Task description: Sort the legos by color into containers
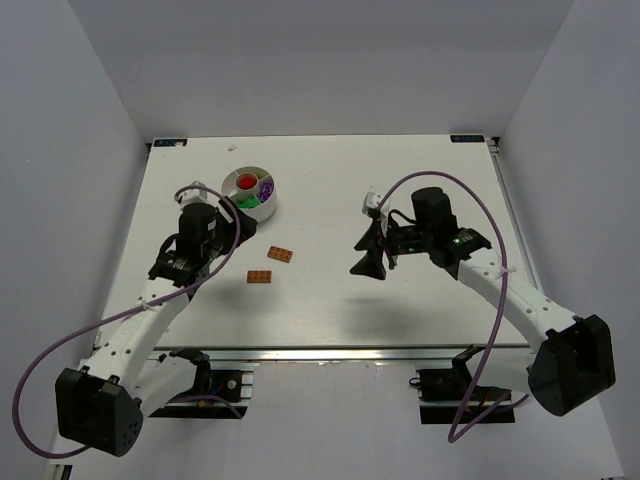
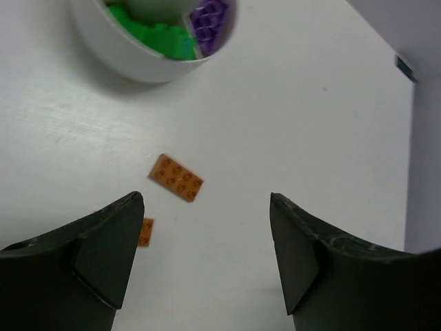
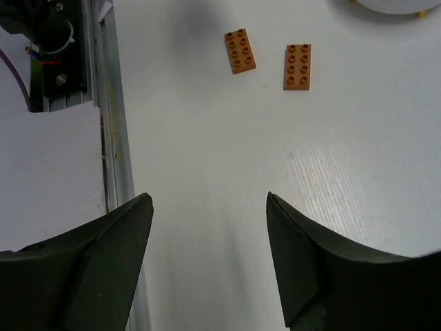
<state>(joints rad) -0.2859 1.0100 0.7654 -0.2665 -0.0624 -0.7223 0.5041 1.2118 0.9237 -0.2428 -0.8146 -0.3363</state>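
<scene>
On the table (image 1: 400, 180), five to six o'clock from the divided dish (image 1: 262, 210), lie one orange plate (image 2: 177, 178) and a second orange plate (image 2: 145, 232): probably light, stiff and slick, so pinch across the narrow width. Left end effector (image 2: 205, 207) and right end effector (image 3: 207, 203) gape wide, empty.

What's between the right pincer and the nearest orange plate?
Only bare table between the right pincer and that orange plate; right wrist and top views show it.
</scene>
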